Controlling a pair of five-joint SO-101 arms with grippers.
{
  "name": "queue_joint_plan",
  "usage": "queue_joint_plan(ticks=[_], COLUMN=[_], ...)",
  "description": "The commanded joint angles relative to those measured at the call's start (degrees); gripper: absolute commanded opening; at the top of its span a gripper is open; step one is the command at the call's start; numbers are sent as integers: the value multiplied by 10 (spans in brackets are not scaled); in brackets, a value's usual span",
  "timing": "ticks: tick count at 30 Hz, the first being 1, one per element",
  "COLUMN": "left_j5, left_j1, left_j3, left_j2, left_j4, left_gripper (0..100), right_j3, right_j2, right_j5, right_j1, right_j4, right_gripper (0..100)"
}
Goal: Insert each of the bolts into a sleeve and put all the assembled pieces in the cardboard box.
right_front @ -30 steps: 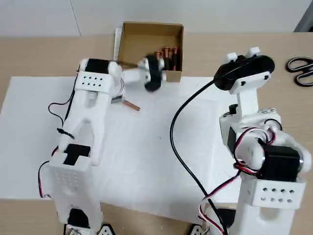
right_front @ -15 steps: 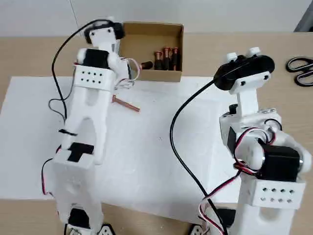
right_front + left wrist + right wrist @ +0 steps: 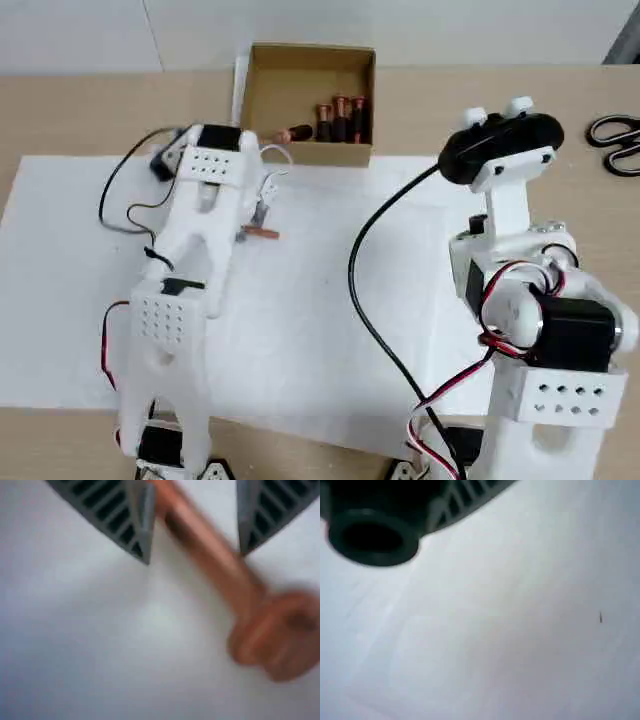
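My left pincer [image 3: 194,555] hung spread astride 1 bare bolt [image 3: 215,575] on the white sheet [image 3: 320,330], neither gripped nor sleeved. A black sleeve [image 3: 375,557] sat by my right pincer [image 3: 455,502]; I couldn't tell its grip. Beyond, assembled pieces [image 3: 340,120] lay in the cardboard box [image 3: 258,90].

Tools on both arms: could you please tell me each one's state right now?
Left tool: open, astride the bolt.
Right tool: cannot be told.
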State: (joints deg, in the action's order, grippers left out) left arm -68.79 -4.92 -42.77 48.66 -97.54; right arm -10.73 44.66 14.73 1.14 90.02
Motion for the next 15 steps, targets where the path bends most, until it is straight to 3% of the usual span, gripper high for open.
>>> queue_joint_plan(ticks=[1, 10, 15], left_j5=[-34, -36, -45], left_j1=[11, 11, 10], left_j3=[-22, -20, -21], left_j2=[-7, -5, -5], left_j4=[-12, -12, -11], left_gripper=[105, 103, 5], right_j3=[27, 27, 27], right_j2=[12, 12, 12], right_j5=[-10, -10, -10], right_j1=[1, 1, 1], right_j4=[3, 2, 2], right_gripper=[4, 4, 4])
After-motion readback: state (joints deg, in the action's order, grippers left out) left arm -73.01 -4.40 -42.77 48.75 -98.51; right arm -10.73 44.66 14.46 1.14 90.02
